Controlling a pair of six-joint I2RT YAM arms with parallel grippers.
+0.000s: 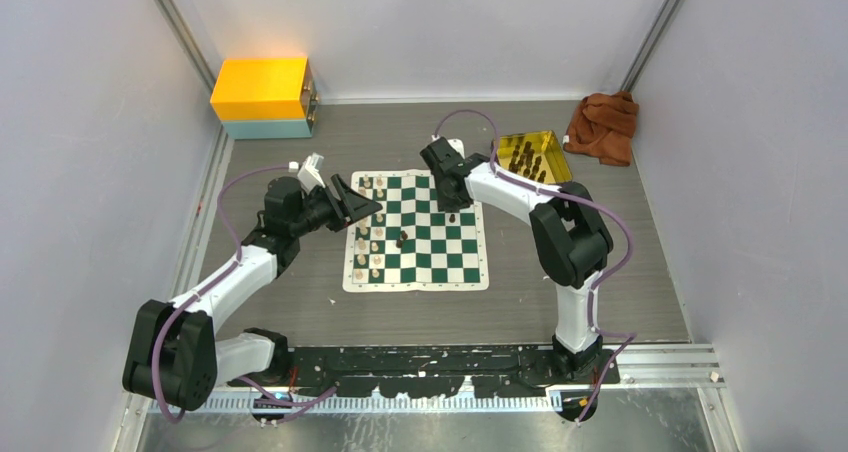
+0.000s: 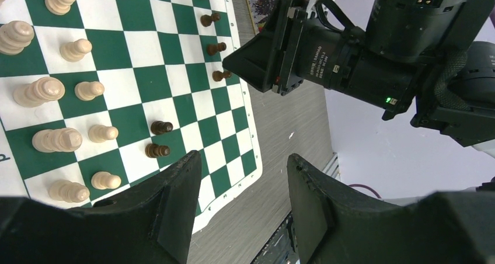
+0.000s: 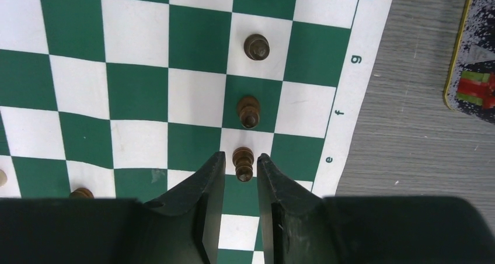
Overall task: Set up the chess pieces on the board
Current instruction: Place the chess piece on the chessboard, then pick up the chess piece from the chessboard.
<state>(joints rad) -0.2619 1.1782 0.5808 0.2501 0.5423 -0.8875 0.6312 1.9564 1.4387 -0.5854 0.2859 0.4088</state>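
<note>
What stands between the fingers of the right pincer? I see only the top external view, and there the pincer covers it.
Observer: A small dark brown wooden pawn stands upright between the fingers of the right pincer; a thin gap shows on each side.
Operator: On which square does it stand?
Observer: On a white square of the green and white checked board mat, in the row marked e, second from the border.
Operator: Does the left pincer hold a piece?
Observer: No, the left pincer is open, with nothing between its fingers.
</note>
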